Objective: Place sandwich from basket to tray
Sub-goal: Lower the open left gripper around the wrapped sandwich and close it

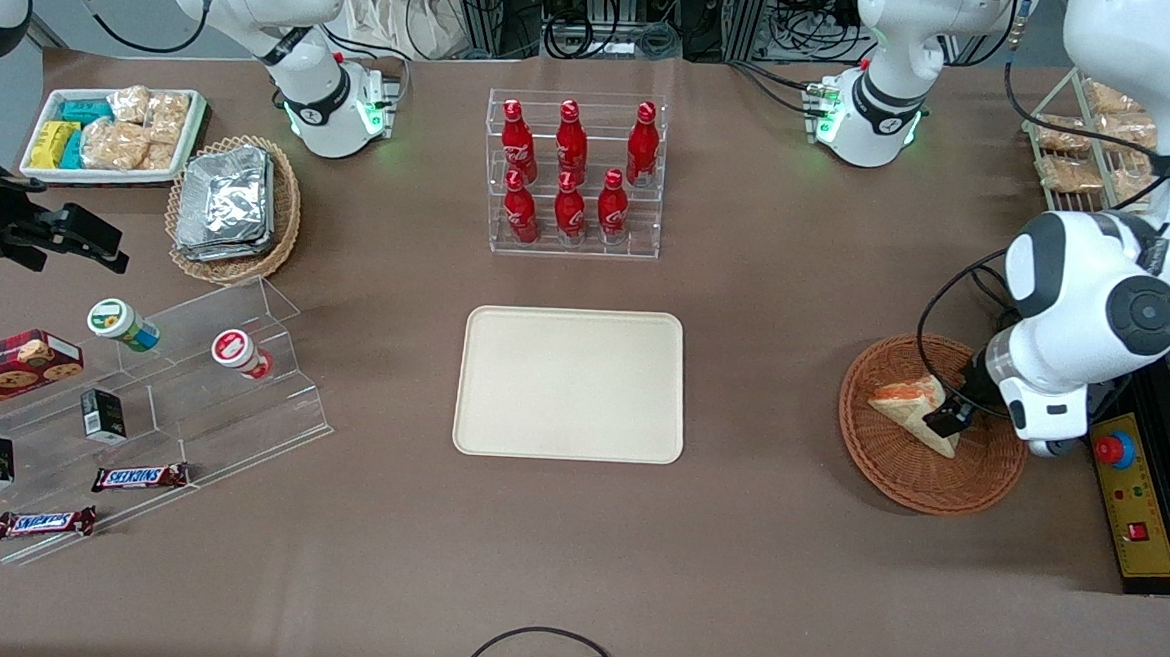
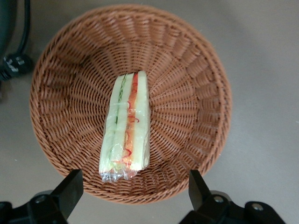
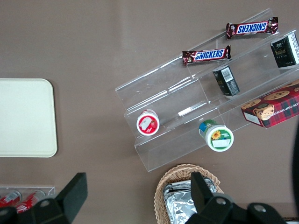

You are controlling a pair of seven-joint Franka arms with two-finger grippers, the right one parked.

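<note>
1. Over the wicker basket (image 1: 923,466) sits the left gripper (image 2: 135,189), fingers (image 2: 70,189) spread wide, gripping nothing.
2. Plastic-wrapped sandwich (image 2: 126,126) lies in the basket's middle, filling edge up.
3. Cream tray (image 1: 571,385) is well apart, mid-table.

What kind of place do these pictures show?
Probably a robotics lab set up as a mock snack shop: red bottles on a clear rack, Snickers bars on acrylic steps, cables at the table edge. The left arm's hand, open, hovers over the sandwich in the basket.
</note>
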